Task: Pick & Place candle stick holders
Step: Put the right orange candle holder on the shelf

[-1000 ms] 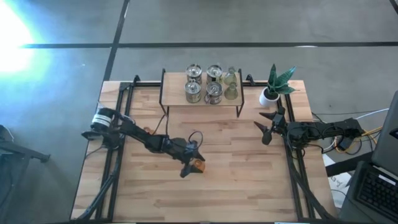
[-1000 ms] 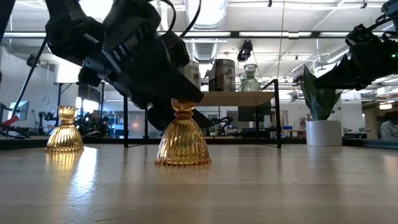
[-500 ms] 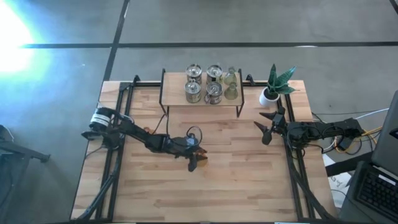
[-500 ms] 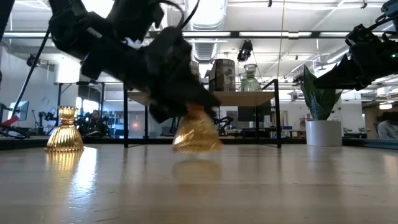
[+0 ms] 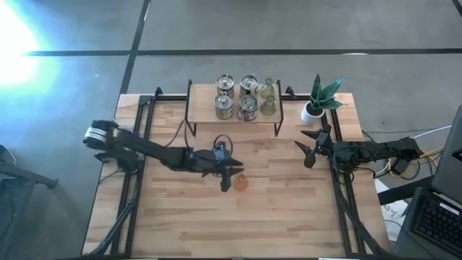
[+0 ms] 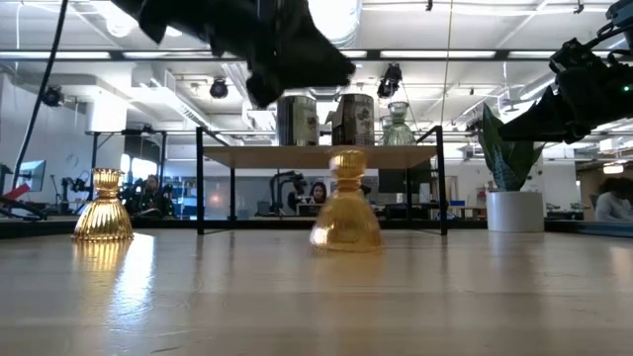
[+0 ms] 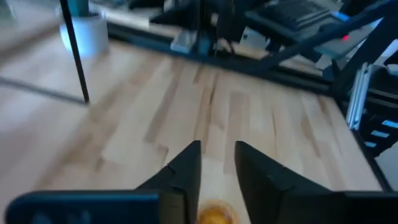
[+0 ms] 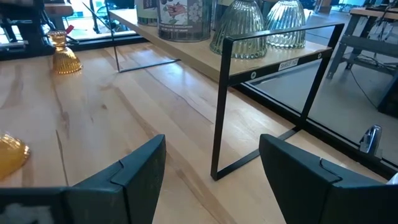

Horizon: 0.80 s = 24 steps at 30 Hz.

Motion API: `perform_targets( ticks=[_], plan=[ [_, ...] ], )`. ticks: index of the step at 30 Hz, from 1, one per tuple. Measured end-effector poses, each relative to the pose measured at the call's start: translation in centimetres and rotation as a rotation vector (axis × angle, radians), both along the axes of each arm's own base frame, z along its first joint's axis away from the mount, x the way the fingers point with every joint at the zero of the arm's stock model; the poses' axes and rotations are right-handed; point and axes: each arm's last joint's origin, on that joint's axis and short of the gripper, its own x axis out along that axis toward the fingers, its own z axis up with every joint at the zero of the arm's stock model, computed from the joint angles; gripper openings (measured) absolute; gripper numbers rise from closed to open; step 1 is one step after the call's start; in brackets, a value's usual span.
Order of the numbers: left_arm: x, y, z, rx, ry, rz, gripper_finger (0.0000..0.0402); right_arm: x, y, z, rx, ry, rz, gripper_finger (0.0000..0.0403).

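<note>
While four holders can be counted in all, two of them stand with four tins on the one shelf [image 5: 234, 120] at the top centre of the table [image 5: 289, 217], in two rows of three: four silvery tins [image 5: 224, 84] to the left and middle, and two green holders [image 5: 268, 87] at the right end. The other two are orange and stand on the bare wood. One orange holder [image 5: 240, 183] stands upright at the middle of the high view, just right of the left gripper [image 5: 227, 180] and free of it; in the low view it sits at centre [image 6: 346, 213] with the gripper's dark bulk above it. The second orange holder [image 6: 102, 206] stands at the left edge of the low view, well apart from the first, and shows at the upper left of the right wrist view [image 8: 62, 53]. The left gripper's fingers [image 7: 186, 168] stand a slim gap apart and grip nothing. The right gripper [image 5: 312, 148] waits at the right of the table, below the one potted plant [image 5: 317, 98], its jaws spread wide and empty. The shelf carries only the four tins and the two green holders; the plant's white pot stands on the table beside the shelf's right end.
</note>
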Motion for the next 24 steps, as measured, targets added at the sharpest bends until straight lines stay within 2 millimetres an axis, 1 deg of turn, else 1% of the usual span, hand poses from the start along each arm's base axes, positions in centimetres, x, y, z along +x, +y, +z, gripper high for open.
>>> perform_targets(
  ticks=[4,9,12,15,17,19,21,24],
  plan=[
    [-1.0,0.2,2.1,0.047,-0.048,-0.014,0.007,0.0,0.0,0.0,0.0,0.0,0.0,0.0251],
    [-2.3,0.4,3.0,0.056,-0.015,-0.018,0.0062,0.0,0.0,0.0,0.0,0.0,0.0,0.0251],
    [-2.9,0.4,2.9,0.074,0.037,-0.062,0.0062,0.0,0.0,0.0,0.0,0.0,0.0,0.0251],
    [-3.4,0.3,1.6,0.052,0.132,-0.092,0.0063,0.0,0.0,0.0,0.0,0.0,0.0,0.0251],
    [-3.8,0.3,0.0,-0.001,0.214,-0.074,0.0066,0.0,0.0,0.0,0.0,0.0,-0.001,0.0251],
    [-4.3,0.3,-2.0,-0.086,0.292,-0.041,0.0072,0.0,0.0,0.0,0.0,0.0,0.0,0.0251],
    [-4.6,0.2,-4.0,-0.13,0.325,-0.047,0.0086,0.0,0.0,0.0,0.0,0.0,0.0,0.0251],
    [-5.0,0.0,-6.2,-0.195,0.312,-0.05,0.0124,0.0,0.0,0.0,0.0,0.0,-0.001,0.0251]
  ],
)
